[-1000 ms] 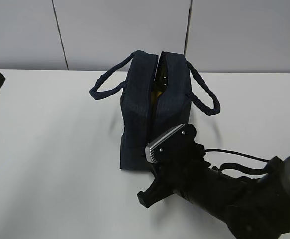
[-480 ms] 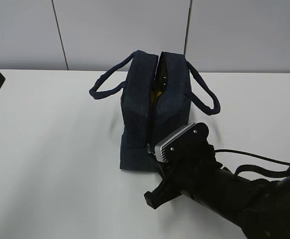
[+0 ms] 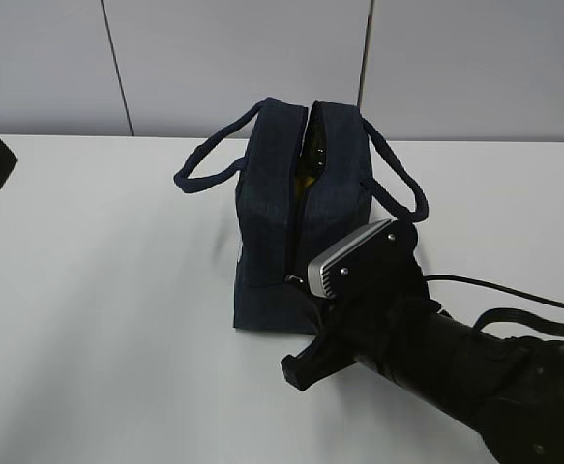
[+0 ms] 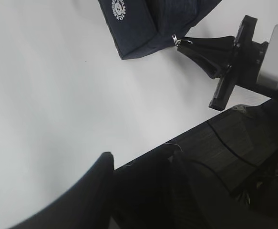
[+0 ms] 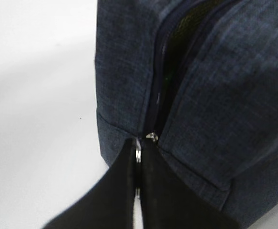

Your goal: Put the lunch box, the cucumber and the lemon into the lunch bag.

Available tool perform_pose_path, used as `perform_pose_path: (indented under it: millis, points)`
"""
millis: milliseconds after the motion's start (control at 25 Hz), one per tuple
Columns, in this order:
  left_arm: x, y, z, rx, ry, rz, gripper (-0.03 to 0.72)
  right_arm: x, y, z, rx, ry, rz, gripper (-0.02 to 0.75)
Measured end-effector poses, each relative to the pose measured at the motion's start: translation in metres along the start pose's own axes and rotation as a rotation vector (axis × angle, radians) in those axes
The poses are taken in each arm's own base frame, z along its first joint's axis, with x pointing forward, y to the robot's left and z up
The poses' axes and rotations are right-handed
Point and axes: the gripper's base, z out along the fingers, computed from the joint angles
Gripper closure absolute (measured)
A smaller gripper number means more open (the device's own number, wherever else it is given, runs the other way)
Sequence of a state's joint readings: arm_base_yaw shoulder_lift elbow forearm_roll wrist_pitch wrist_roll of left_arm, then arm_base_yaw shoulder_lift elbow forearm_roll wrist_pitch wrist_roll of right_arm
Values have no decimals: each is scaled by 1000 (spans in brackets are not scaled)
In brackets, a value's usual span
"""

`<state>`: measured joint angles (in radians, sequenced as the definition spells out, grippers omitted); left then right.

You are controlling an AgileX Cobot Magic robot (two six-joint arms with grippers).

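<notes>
Lunch bag [image 3: 296, 208] stands upright mid-table [image 3: 98, 290], long axis running front-to-back, zip end toward me. R gripper [image 5: 138, 164] pinched tight on the ring pull [image 5: 138, 153] at its base; L gripper [image 4: 143, 167] off left, part-open, holding nothing.

Bright, even light falls from overhead; the white worktop [image 3: 98, 290] is nearly washed out, shadows are soft, and the right wrist close-up is sharp.
</notes>
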<state>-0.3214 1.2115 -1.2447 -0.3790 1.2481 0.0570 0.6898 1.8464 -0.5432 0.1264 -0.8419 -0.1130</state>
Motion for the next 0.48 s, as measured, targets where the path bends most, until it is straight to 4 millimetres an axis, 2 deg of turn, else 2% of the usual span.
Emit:
perform_pose_path:
  millis: [480]
  points:
    - [-6,5,14,-2,46,31,421,-23,-2,-14,1,-77,8,738]
